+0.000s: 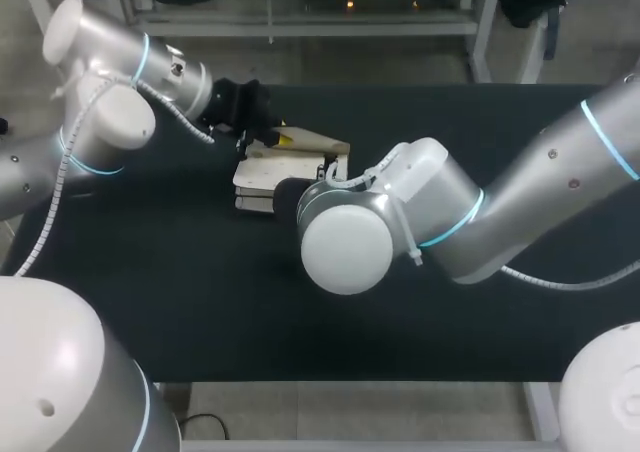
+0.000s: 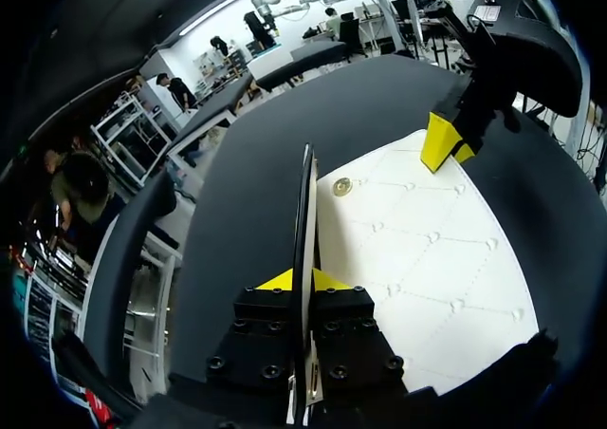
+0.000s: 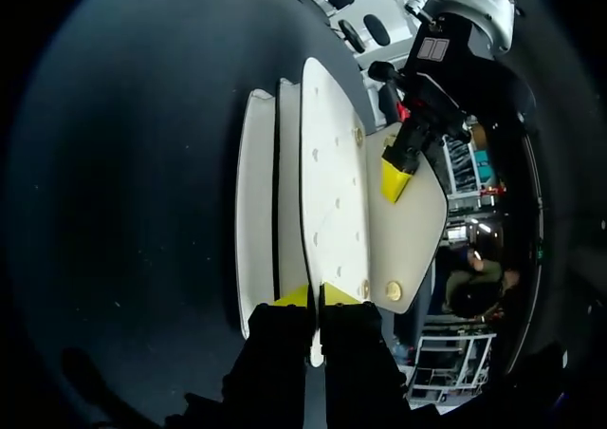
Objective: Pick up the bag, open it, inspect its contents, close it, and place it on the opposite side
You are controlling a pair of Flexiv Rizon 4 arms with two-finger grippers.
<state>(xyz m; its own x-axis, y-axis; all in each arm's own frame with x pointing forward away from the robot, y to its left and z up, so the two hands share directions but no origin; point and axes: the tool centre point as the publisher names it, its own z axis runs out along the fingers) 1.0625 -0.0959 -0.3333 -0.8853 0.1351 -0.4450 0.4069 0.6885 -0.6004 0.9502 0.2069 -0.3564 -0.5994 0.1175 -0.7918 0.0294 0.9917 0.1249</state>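
Note:
A white quilted bag [image 1: 285,172] lies on the black table [image 1: 180,292] with its flap [image 2: 417,258] lifted open. My left gripper [image 2: 302,279] is shut on the flap's thin edge, near a brass snap [image 2: 342,187]. In the head view, the left gripper [image 1: 262,132] sits at the bag's far left corner. My right gripper [image 3: 316,296] is shut on the edge of an upright white panel [image 3: 332,182] of the bag. One of its yellow fingertips [image 2: 441,142] shows at the flap's far side. In the head view the right gripper is hidden behind its own arm [image 1: 380,222].
The black table surface [image 1: 500,312] stretches wide on both sides of the bag, and nothing else lies on it. My right arm's wrist hangs over the table's middle, just in front of the bag.

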